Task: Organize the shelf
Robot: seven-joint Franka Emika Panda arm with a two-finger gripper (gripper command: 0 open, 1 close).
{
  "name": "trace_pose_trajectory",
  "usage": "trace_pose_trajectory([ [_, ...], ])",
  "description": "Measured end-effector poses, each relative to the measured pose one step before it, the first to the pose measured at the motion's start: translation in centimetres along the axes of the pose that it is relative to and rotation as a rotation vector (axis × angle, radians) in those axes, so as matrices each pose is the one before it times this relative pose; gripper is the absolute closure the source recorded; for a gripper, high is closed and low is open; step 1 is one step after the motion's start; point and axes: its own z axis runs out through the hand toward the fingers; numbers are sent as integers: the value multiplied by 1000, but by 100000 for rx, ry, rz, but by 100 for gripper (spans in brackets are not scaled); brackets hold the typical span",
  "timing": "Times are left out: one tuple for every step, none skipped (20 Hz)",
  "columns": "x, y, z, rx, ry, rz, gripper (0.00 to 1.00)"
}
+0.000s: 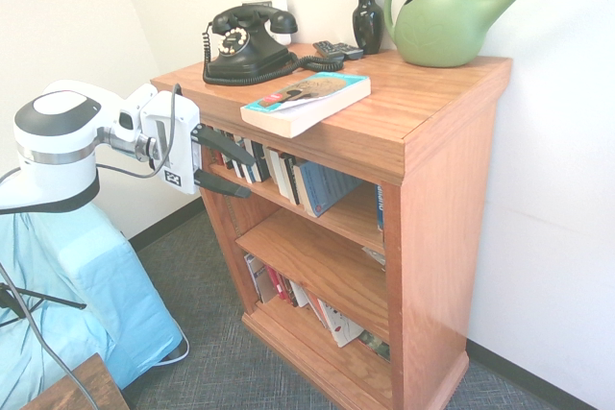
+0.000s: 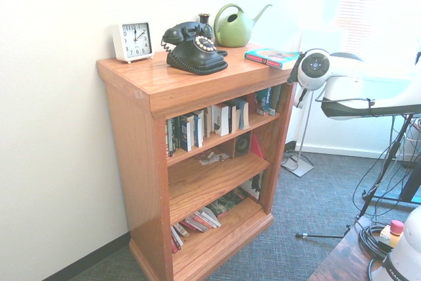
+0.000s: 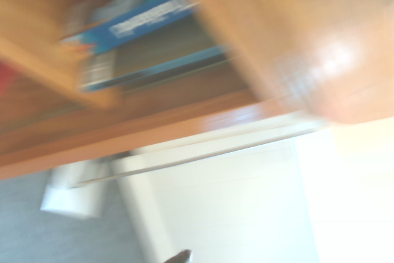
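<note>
The shelf (image 1: 452, 199) is a reddish-brown wooden bookcase with three tiers, seen also from the other side as the shelf (image 2: 135, 162). A row of upright books (image 1: 288, 175) fills the top tier, several leaning. A paperback with a teal cover (image 1: 307, 101) lies flat at the top's front edge. My gripper (image 1: 233, 166) hovers in front of the top tier's left end, open, with nothing between its black fingers (image 1: 226, 144). In the second exterior view the arm (image 2: 316, 70) hides the gripper. The blurred wrist view shows blue book spines (image 3: 141, 20) under the wooden top (image 3: 295, 41).
On top stand a black rotary phone (image 1: 245, 40), a dark vase (image 1: 367, 18), a green watering can (image 1: 447, 21), a remote (image 1: 338, 49) and a white clock (image 2: 133, 41). Toppled books (image 1: 312, 309) lie in the bottom tier. Small items (image 2: 214, 157) sit on the middle tier.
</note>
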Motion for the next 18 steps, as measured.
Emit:
trace_pose_trajectory([
  [349,-50,-549,-2227,3037,-957,0],
  [361,-86,-653,-1826,2636,-914,0],
  [314,-108,-623,-1117,2039,-879,0],
  [309,-102,-583,-726,1969,-820,0],
  [259,-97,-431,-236,1985,-793,0],
  [180,-59,-230,2,1750,-679,0],
  [164,-15,-79,162,1657,-637,0],
  [225,19,53,951,1704,-375,0],
  [222,48,110,1368,1366,-75,0],
  [205,55,164,2000,1270,32,0],
  [172,49,209,2103,1326,-34,0],
  [91,62,271,1601,903,-187,0],
  [36,16,325,1099,601,-535,0],
  [23,-107,308,939,582,-534,0],
  [-6,-210,326,1132,433,-705,0],
  [25,-264,336,893,496,-749,0],
  [51,-217,393,664,285,-568,0],
  [193,-177,424,364,283,-385,0],
])
